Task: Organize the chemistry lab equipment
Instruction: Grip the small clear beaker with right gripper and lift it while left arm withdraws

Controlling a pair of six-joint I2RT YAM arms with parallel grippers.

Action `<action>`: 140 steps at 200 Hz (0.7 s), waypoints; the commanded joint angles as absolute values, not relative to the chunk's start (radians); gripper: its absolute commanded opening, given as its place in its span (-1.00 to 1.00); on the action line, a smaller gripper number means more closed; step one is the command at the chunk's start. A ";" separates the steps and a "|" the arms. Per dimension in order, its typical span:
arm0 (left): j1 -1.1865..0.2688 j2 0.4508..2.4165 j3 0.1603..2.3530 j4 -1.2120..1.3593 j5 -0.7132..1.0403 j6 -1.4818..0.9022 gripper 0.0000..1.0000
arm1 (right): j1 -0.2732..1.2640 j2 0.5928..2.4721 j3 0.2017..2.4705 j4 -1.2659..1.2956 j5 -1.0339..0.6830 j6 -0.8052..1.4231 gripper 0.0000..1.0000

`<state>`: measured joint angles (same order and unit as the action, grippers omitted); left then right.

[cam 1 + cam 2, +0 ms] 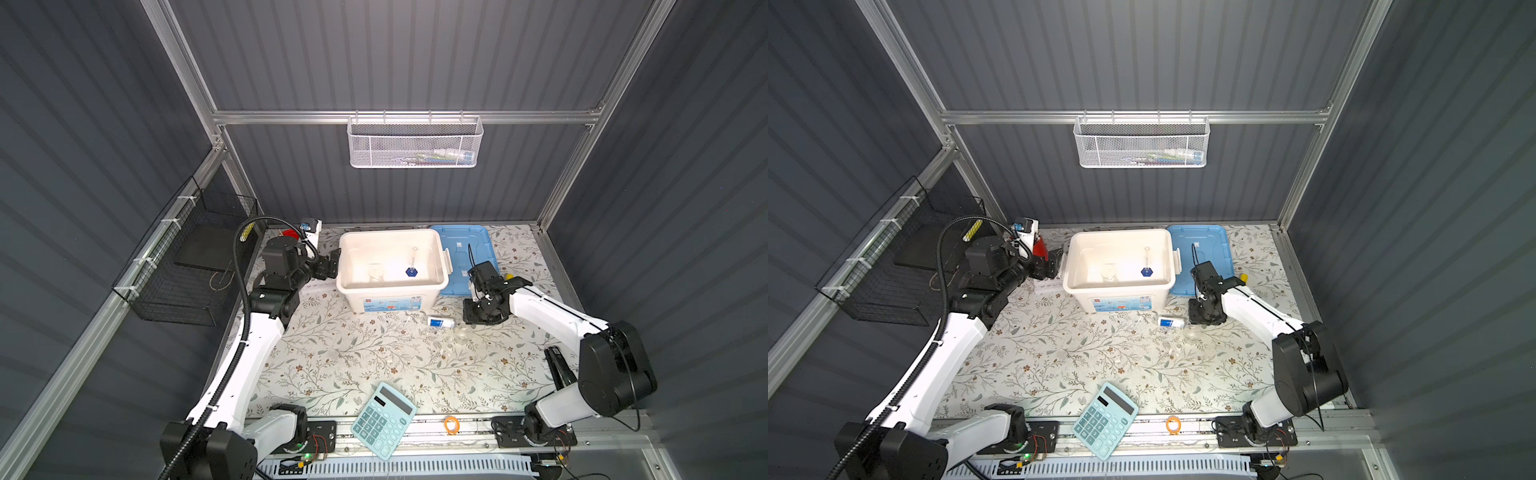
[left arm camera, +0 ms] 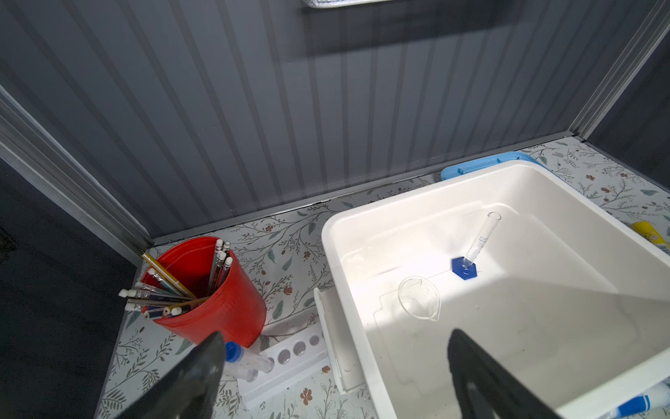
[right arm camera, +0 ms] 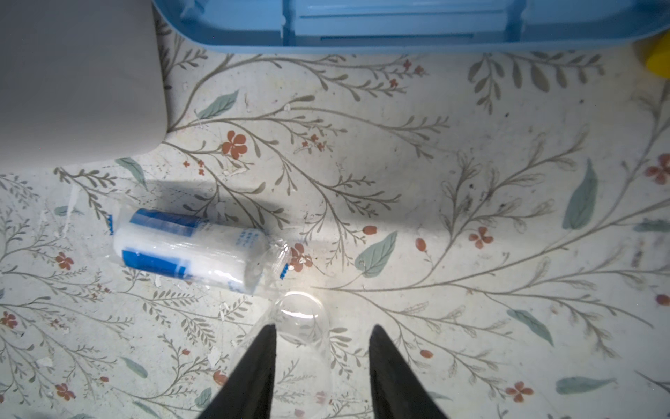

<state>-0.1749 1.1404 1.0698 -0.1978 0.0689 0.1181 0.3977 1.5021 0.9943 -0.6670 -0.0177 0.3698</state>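
Beaker [image 3: 188, 250] stands upright in bin [image 1: 392, 286]; right jaws part-open astride glass [image 3: 301, 326]; left jaws gaping, empty.

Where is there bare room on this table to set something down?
Bare: the mat between the white bin and the calculator, left of centre. Crowded: off the bin's right front corner, where the labelled roll, a clear glass piece and the right gripper sit; also the back left corner, with red cup, tube rack and left gripper.
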 commanded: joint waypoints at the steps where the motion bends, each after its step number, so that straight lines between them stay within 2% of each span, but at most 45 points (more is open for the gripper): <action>1: -0.169 1.152 1.061 -0.187 0.090 0.104 0.91 | 0.411 1.475 0.971 -0.693 -0.011 0.352 -0.13; 49: -0.169 1.158 1.057 -0.186 0.097 0.104 0.91 | 0.418 1.452 0.931 -0.702 -0.009 0.344 -0.14; 140: -0.169 1.160 1.058 -0.189 0.098 0.107 0.91 | 0.439 1.532 0.934 -0.677 0.006 0.337 -0.24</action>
<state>-0.1749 1.1549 1.0683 -0.1932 0.0830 0.1184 0.4305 1.5146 0.9318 -0.6758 -0.0147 0.3473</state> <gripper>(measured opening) 0.955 0.388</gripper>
